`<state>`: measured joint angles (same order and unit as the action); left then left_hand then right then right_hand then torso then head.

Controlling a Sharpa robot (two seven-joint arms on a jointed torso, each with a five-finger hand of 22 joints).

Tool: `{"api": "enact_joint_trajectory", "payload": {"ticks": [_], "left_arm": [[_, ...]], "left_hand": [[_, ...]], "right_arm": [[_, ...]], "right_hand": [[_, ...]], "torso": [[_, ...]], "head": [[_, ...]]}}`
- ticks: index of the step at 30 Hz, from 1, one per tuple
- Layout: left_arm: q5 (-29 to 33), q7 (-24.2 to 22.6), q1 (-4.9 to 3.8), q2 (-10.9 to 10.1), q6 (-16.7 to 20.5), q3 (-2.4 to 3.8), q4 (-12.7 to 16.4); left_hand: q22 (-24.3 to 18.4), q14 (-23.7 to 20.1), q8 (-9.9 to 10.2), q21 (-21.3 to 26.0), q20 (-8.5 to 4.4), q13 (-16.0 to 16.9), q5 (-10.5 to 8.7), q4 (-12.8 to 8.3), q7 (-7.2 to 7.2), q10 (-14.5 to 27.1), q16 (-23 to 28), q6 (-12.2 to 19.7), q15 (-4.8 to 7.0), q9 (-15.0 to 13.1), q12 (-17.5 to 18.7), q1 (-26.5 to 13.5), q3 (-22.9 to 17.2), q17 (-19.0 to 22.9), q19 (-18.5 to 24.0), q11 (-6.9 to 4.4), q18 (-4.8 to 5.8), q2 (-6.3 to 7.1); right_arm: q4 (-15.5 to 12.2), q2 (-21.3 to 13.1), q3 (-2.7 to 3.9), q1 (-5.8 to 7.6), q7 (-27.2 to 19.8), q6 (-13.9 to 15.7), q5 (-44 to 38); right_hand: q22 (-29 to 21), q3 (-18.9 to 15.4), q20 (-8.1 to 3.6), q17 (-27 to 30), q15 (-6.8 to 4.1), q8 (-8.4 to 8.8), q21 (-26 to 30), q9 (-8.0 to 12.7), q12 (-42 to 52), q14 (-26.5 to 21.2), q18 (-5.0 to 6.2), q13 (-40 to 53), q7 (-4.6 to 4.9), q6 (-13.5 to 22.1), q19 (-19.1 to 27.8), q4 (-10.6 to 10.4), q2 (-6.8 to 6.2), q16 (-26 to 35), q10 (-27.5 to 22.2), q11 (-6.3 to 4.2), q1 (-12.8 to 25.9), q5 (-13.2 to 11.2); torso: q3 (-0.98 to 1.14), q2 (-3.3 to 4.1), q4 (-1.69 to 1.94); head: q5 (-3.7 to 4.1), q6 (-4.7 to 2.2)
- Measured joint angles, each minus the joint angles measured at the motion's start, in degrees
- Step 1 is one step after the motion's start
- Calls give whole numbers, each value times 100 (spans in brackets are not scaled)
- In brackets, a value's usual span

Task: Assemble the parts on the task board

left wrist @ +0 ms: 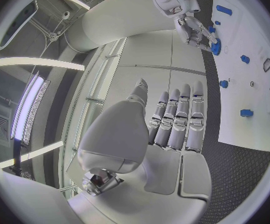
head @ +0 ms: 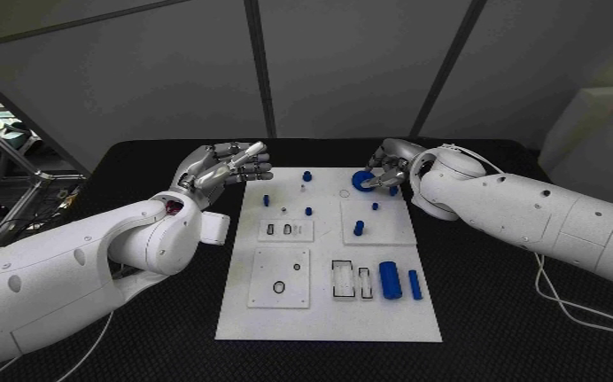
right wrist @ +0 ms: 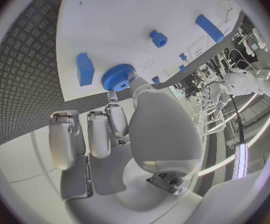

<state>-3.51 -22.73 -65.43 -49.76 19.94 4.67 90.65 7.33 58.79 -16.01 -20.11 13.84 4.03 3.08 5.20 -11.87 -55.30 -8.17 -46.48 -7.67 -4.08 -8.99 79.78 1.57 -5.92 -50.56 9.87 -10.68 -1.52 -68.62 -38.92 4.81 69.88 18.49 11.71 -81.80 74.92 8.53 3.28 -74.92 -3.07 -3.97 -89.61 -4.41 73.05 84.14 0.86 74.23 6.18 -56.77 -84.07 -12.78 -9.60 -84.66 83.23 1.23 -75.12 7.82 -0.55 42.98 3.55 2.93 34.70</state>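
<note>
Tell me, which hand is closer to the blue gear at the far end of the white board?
The right hand: it holds the blue gear in its fingertips over the task board. The left hand is raised beside the board's far left corner, apart from the gear, holding nothing.

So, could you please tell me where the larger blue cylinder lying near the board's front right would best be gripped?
Probably across the middle of the blue cylinder, coming from above: it lies flat lengthwise on the task board, with a thinner blue rod close alongside, so fingers need the narrow gaps at its sides.
</note>
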Motion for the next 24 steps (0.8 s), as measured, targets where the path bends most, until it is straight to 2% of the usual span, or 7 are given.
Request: {"api": "enact_joint_trajectory", "payload": {"ticks": [4,10,12,15,16,24], "left_arm": [[0,3,0,2,-4,0,-2],[0,9,0,2,-10,0,-9],[0,11,0,2,-11,0,-11],[0,15,0,2,-12,0,-14],[0,16,0,2,-12,0,-15],[-1,26,0,2,-14,0,-19]], "left_hand": [[0,0,0,0,0,0,0,0,0,0,0,0,0,0,0,0,0,0,0,0,0,0],[-4,0,0,0,0,-1,0,-3,0,0,0,0,0,6,0,0,3,0,0,0,0,0],[-6,0,0,0,0,-5,0,-16,0,0,0,0,0,6,0,0,16,0,0,0,0,0],[-6,0,22,0,0,-5,0,-32,0,0,0,0,0,6,0,0,0,0,0,0,0,0],[-6,0,22,0,0,-5,0,-32,0,0,0,0,0,6,0,0,0,0,0,0,0,0],[-5,0,22,0,0,-4,0,-32,0,0,22,0,0,6,23,0,0,0,0,0,0,0]], "right_arm": [[-14,10,0,0,20,-2,-124],[-67,29,-2,-2,30,5,-375],[-81,33,-2,-2,28,9,-443],[-101,36,-2,-2,12,39,-559],[-108,36,-2,-2,6,56,-595],[-275,-12,-6,-10,-89,278,-816]], "right_hand": [[0,72,0,0,0,-4,-21,-12,107,0,0,69,-17,-90,0,72,73,-17,42,0,-73,0],[0,218,0,0,0,-113,-21,-73,372,0,0,72,-58,-417,0,270,214,-37,62,-21,-214,52],[0,282,0,0,-21,-118,-21,-86,451,-21,0,72,-77,-511,0,365,246,-37,83,-42,-246,195],[0,377,-16,1,-35,-129,-21,-86,501,-8,0,72,-56,-533,16,463,286,-37,80,-44,-287,454],[0,395,-21,1,-55,-129,-21,-86,519,-11,0,72,-46,-543,21,510,294,-37,71,-76,-295,501],[0,475,-64,1,-84,-129,-21,-52,548,0,0,71,-38,-551,22,606,344,-60,60,-104,-318,614]], "torso": [[2,0,-1],[4,-1,-1],[6,-2,-1],[7,-3,-1],[7,-3,-1],[7,-3,1]], "head": [[0,6],[7,13],[7,14],[5,17],[4,17],[-3,21]]}}
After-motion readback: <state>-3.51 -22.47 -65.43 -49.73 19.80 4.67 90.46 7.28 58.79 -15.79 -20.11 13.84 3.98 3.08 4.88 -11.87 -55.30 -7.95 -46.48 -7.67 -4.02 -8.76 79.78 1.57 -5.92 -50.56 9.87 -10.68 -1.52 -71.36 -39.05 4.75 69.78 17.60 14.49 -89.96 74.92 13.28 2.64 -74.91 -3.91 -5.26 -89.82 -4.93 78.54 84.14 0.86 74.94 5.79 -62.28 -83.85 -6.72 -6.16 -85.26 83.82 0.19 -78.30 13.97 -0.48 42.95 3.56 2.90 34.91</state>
